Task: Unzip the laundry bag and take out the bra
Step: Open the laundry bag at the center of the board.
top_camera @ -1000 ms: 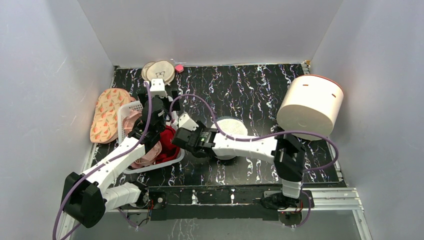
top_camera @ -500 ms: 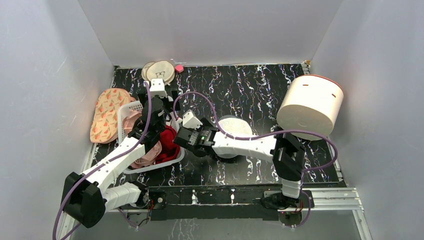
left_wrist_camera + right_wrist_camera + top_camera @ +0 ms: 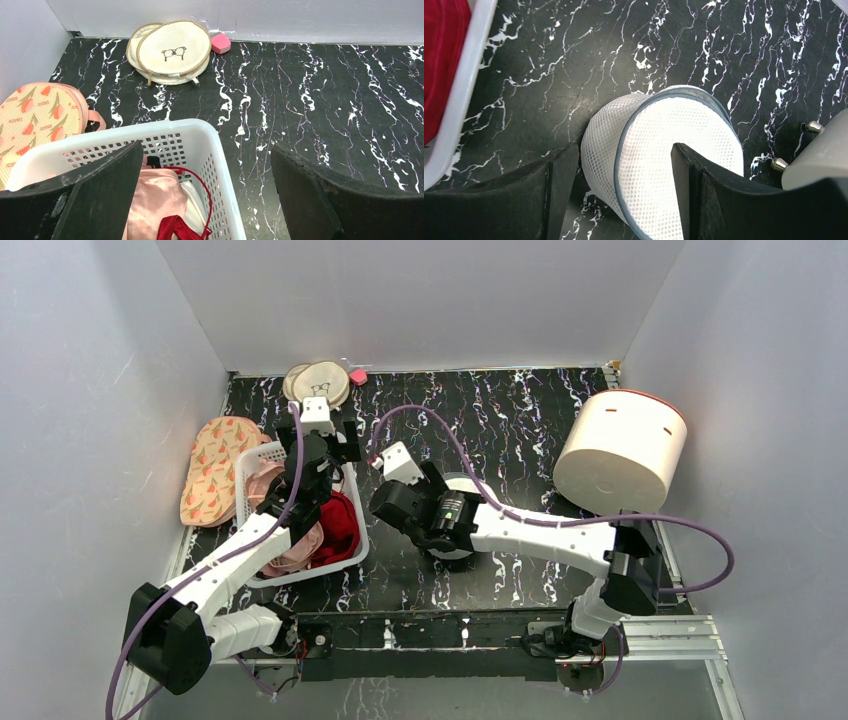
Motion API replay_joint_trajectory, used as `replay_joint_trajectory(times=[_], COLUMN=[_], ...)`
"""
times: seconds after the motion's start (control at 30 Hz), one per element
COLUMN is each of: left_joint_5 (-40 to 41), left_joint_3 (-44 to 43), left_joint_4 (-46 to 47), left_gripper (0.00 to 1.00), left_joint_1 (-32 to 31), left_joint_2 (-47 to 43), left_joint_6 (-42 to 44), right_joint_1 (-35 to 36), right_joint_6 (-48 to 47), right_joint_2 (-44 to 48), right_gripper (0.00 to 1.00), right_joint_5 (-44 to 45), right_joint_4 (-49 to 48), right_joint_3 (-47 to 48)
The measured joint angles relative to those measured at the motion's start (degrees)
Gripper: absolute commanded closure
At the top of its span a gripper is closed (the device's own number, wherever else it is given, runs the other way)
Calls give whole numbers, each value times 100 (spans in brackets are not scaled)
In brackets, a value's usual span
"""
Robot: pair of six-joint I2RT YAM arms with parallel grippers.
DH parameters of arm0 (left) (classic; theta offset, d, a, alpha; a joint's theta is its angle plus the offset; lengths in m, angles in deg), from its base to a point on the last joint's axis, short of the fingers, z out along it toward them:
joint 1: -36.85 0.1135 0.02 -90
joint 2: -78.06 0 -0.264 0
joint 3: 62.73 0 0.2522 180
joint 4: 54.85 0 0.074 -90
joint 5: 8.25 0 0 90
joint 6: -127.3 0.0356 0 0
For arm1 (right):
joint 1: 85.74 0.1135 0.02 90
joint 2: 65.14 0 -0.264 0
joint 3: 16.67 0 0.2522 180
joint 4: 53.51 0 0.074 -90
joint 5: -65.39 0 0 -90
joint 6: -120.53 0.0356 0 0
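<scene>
Bag (image 3: 649,145) sits mid-table beside the basket (image 3: 254,456). My right gripper (image 3: 624,150) has risen a little above it, fingers spreading, empty. The red bra (image 3: 342,528) lies in the basket, so removal looks done. Left gripper (image 3: 207,152) gapes, empty.

The black marbled worktop (image 3: 520,420) carries the laundry bag (image 3: 674,150) right beneath the right hand (image 3: 624,150). A white basket (image 3: 200,140) sits under the left hand (image 3: 207,150), with beige discs (image 3: 172,47) (two, overlapping) ahead of it, and a cream drum (image 3: 620,450) stands well right of both hands.

Bright, even light; sharp focus.
</scene>
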Motion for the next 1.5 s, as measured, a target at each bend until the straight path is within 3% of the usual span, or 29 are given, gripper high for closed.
replay_joint_trajectory(times=[0.2, 0.43, 0.7, 1.13, 1.37, 1.5], left_joint_5=[-15, -61, -116, -153, -188, -466], left_joint_3=[-2, -76, -98, -98, -107, -138], left_joint_4=[-4, -55, -111, -131, -131, -142], left_gripper=[2, 2, 2, 2, 2, 2], left_joint_1=[0, 0, 0, 0, 2, 2], left_joint_2=[37, 120, 138, 140, 140, 197], left_joint_6=[-24, -28, -28, -28, -31, -28], right_joint_1=[-35, -55, -57, -57, -98, -181], right_joint_6=[170, 363, 424, 417, 393, 450], right_joint_2=[-610, -1233, -1233, -911, -527, -267], right_gripper=[41, 55, 74, 87, 100, 100], right_joint_5=[205, 391, 450, 332, 116, 103], right_joint_4=[219, 660, 688, 673, 492, 389], right_joint_3=[17, 98, 142, 140, 140, 81])
